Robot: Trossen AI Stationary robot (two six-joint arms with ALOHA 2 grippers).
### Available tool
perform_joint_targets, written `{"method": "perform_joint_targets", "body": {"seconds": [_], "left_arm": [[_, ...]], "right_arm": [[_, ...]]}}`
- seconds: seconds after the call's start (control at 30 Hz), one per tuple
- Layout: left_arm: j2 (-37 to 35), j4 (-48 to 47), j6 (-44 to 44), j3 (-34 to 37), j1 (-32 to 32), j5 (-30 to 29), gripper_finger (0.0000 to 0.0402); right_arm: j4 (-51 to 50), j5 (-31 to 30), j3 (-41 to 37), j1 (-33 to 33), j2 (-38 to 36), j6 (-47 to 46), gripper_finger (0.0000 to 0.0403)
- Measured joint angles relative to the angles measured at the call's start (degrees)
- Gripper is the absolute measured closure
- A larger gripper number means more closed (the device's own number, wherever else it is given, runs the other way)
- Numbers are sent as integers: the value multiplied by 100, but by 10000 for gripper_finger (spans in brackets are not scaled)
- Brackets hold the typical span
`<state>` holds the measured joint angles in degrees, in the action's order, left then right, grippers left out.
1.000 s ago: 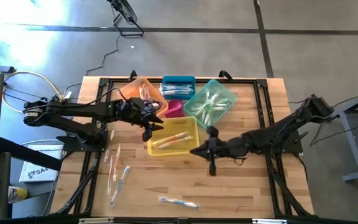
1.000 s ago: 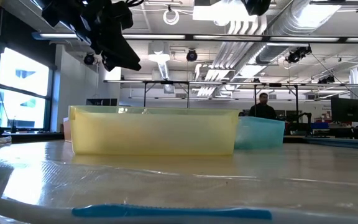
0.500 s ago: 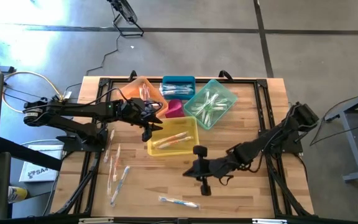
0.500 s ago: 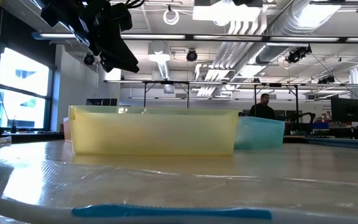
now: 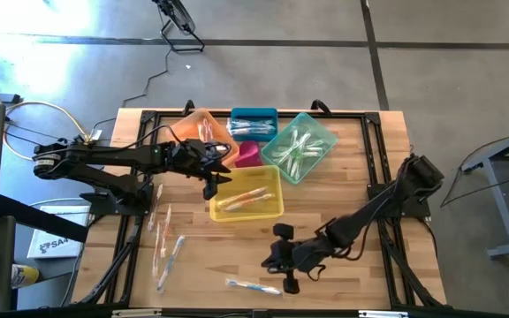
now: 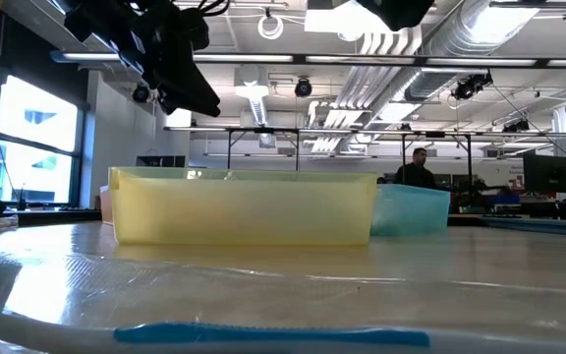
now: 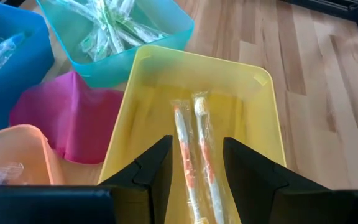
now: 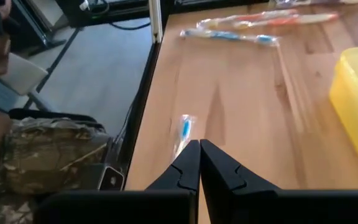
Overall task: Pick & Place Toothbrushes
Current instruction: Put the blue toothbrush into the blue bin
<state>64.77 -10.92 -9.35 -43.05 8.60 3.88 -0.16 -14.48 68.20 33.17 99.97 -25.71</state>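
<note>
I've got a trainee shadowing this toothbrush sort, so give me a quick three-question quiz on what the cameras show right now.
1. True or false: the right gripper is holding a toothbrush.
2. Which bin does the left gripper hover over? A) teal bin B) yellow bin C) blue bin
3. Fill in: the wrapped toothbrush nearest the right gripper has a ____ accent.

Key
1. False. It is shut on nothing, well above the table, near the lone toothbrush by the front edge.
2. B. Its open fingers frame two orange-accented toothbrushes lying in the yellow bin.
3. Blue.
</note>
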Motion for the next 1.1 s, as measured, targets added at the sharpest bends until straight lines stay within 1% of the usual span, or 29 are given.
{"method": "perform_joint_targets", "body": {"seconds": [0.07, 0.17, 0.37, 0.5, 0.6, 0.7, 0.87, 1.1], "left_arm": [[0, -1, -17, 0, 0, 0, 263], [0, 1, -17, 0, 0, 0, 263], [0, -15, -16, 0, 0, 0, 263], [0, -23, -6, 0, 0, 0, 263], [0, -48, 1, 0, 0, -2, 263], [0, -108, 3, 0, 0, -2, 263], [0, -171, 3, 0, 2, -4, 263], [0, -173, 5, 0, 0, -4, 263]], "right_arm": [[-32, 131, 202, 21, 225, 12, 400], [-433, 297, 647, 57, 611, 24, 400], [-2015, 300, 1877, 138, 1348, 39, 400], [-2529, 551, 2361, 135, 1615, 37, 400], [-2576, 851, 2439, 133, 1672, 27, 400], [-2673, 1013, 2439, 133, 1672, -59, 400], [-2813, 1029, 2439, 146, 1672, 22, 400], [-2748, 993, 2403, 123, 1672, -2, 396]]}}
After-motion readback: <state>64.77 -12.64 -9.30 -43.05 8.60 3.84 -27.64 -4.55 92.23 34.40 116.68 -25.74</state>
